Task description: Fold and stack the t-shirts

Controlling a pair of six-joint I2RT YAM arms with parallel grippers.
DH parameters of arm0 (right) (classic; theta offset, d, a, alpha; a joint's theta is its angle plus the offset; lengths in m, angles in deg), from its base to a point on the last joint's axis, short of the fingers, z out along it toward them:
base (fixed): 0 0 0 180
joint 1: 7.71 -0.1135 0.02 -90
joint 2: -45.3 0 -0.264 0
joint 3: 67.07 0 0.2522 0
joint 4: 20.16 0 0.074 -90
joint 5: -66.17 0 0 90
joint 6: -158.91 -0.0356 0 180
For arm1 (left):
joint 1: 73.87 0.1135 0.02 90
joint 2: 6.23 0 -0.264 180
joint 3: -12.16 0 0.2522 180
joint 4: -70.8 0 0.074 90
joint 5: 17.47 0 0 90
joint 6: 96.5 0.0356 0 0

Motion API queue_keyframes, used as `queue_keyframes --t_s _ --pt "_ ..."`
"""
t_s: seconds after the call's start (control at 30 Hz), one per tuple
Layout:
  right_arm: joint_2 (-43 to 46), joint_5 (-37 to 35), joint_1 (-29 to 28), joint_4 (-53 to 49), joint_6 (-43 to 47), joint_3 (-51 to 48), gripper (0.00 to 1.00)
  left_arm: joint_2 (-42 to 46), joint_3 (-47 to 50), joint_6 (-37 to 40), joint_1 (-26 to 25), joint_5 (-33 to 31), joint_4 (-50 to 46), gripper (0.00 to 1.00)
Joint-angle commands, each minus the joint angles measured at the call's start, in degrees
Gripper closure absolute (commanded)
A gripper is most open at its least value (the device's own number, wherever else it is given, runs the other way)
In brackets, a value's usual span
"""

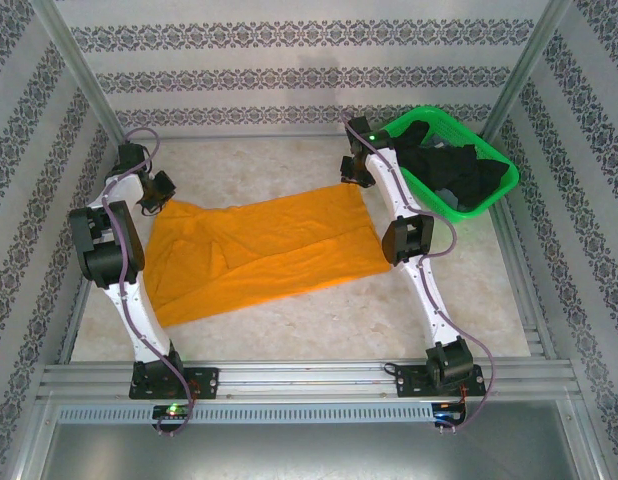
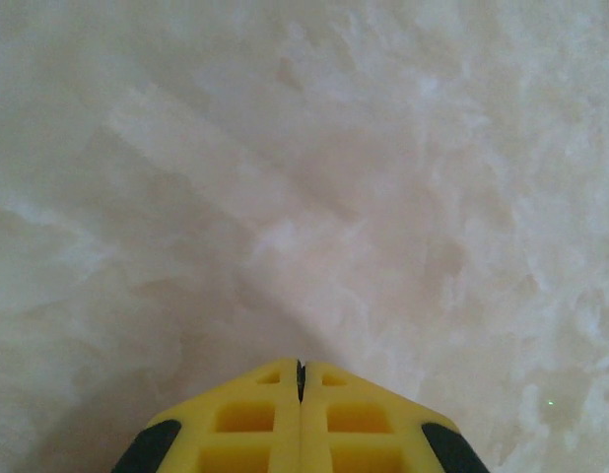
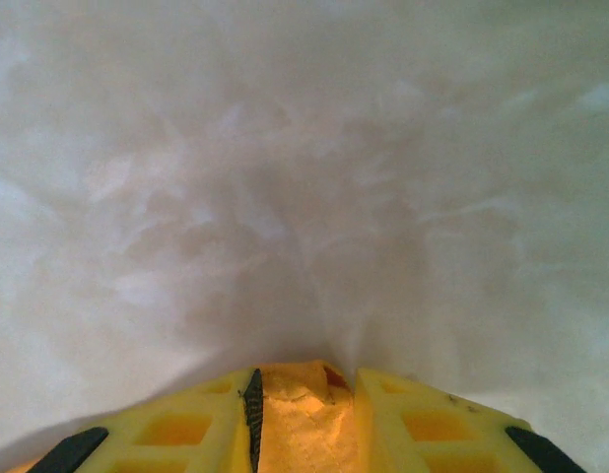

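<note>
Finding: the mustard-orange t-shirt (image 1: pixel 259 250) lies spread on the table (image 1: pixel 289 335) just beside the green basket (image 1: pixel 434 198), on the side toward the left arm. The end farthest from the basket is rumpled. The main risk, as judged, is an uneven hold. If both arms now carry the far edge over for a fold, only the corner nearest the basket may travel, so the cloth would drag askew and bunch where it is already creased. A second risk is snagging: the right arm (image 1: pixel 414 240) works close against the basket's wall, and a wide swing could knock the basket or catch the black t-shirts (image 1: pixel 454 170) heaped inside it. A shallow pinch on that corner could also slip under tension. Pose: both arms reach forward from their bases, elbows raised and wrists bent down to the table. The left arm (image 1: pixel 114 250) is well apart from the basket. The right gripper (image 3: pixel 304 376), at the shirt corner nearest the basket, is partly closed and pinches a wad of orange cloth between its fingers. The left gripper (image 2: pixel 300 367), at the shirt corner farthest from the basket, has its jaws pressed fully together, with no cloth showing between them over bare table.
</note>
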Motion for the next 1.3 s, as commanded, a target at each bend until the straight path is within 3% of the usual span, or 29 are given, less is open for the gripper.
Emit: queue_keyframes --t_s 0.0,0.1,0.3,0.5,0.67,0.83,1.0,1.1,1.17,1.27 --pt "-1.2 0.32 0.71 0.86 -0.33 -0.67 0.68 -0.66 -1.24 -0.72 -0.39 1.16 0.75 1.0" --pt "-1.26 0.6 0.74 0.66 -0.09 -1.25 0.74 -0.9 -1.23 -0.86 -0.45 1.65 0.77 1.0" --pt "-1.28 -1.12 0.42 -0.96 3.67 2.69 1.0 -0.94 -1.24 -0.57 -0.6 2.21 0.68 1.0" --pt "3.31 -0.48 -0.88 -0.78 14.66 3.42 1.0 0.28 -0.96 1.65 -1.59 1.41 -0.78 1.0" --pt "6.7 3.64 1.15 -5.81 16.63 2.75 1.0 1.68 -0.13 4.21 -1.68 1.31 -3.48 1.0" --pt "18.59 5.9 3.94 -6.15 16.72 -10.91 1.0 2.78 -0.2 5.6 -1.62 1.85 -6.86 1.0" --pt "33.11 7.13 3.44 -2.29 14.96 -32.9 1.0 2.59 0.92 3.84 -1.67 3.62 -6.82 1.0" --pt "36.03 6.11 2.78 -0.88 14.86 -36.22 1.0 2.58 1.24 3.79 -1.68 3.72 -6.18 1.0" --pt "39.86 5.5 2.25 3.74 14.43 -43.8 1.0 2.76 1.48 3.79 -1.68 3.83 -6.18 1.0" --pt "48.35 5.49 2.33 17.96 11.04 -63.22 1.0 4.06 3.13 3.04 -1.7 4.28 -4.61 1.0"
